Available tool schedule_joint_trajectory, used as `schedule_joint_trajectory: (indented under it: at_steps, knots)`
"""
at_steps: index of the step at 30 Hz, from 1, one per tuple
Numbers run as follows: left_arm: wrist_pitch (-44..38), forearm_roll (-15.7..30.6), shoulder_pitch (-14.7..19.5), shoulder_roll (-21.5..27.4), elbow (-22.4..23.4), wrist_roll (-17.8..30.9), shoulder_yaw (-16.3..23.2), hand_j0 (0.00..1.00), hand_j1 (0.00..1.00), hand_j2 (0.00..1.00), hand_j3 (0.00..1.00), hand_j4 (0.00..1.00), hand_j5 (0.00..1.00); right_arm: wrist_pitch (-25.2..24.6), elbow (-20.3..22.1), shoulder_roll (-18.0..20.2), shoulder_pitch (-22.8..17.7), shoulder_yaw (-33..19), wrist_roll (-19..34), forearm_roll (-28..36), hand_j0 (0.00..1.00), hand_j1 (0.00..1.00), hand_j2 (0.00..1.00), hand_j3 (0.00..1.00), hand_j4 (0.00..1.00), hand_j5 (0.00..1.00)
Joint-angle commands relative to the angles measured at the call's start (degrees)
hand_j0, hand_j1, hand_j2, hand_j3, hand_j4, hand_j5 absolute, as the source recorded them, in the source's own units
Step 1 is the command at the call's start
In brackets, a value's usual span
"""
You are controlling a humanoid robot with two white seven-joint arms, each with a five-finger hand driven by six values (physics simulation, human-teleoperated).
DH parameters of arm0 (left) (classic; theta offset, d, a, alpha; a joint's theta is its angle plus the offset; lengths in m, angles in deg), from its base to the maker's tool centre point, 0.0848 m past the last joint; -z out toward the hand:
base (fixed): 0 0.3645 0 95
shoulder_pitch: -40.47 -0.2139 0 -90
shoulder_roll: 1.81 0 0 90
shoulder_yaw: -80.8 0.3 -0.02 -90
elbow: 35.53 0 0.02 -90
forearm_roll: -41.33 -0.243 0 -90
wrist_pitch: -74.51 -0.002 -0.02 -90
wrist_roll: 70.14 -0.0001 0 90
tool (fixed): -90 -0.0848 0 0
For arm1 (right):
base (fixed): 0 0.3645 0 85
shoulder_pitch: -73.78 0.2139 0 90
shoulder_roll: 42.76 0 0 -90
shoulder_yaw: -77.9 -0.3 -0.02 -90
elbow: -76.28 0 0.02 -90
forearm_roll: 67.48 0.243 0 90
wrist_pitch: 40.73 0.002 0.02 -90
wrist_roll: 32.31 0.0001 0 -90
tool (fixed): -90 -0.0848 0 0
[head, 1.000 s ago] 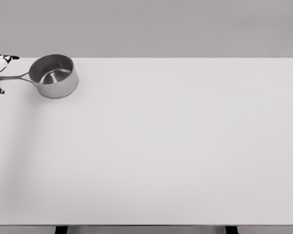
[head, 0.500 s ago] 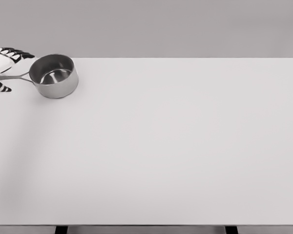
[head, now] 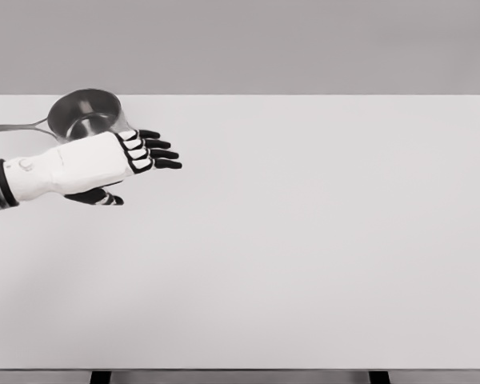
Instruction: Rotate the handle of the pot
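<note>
A small steel pot [head: 84, 114] stands at the far left of the white table [head: 304, 240]. Its thin handle [head: 16, 126] points left toward the picture's edge. My left hand [head: 132, 164] comes in from the left edge and hovers in front of the pot, covering its lower wall. The fingers [head: 156, 148] are stretched out to the right and hold nothing; the thumb [head: 96, 198] hangs below the palm. The hand lies right of the handle, apart from it. The right arm is out of view.
The table's far edge [head: 304, 95] runs just behind the pot, and its left edge lies near the handle's tip. Two dark table legs [head: 100, 376] show under the front edge.
My left hand was beside the handle's end at the left edge. It has swept right and nearer, now reaching across the front of the pot. The pot has stayed put.
</note>
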Motion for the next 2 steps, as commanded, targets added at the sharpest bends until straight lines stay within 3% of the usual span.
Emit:
schedule_joint_trajectory:
  at_steps: [1,2]
  knots:
    - [0.0,0.2,-0.1,-0.8,-1.1,0.0,0.8,1.0,1.0,1.0,1.0,1.0,1.0,0.0,0.0,0.0,-0.1,0.0,0.0,0.0,1.0,1.0,1.0,1.0,1.0,1.0]
    - [0.0,0.1,-0.5,-0.8,-0.8,0.0,1.1,1.0,1.0,1.0,1.0,1.0,1.0,0.0,0.0,0.0,-0.1,0.0,0.1,0.0,1.0,1.0,1.0,1.0,1.0,1.0]
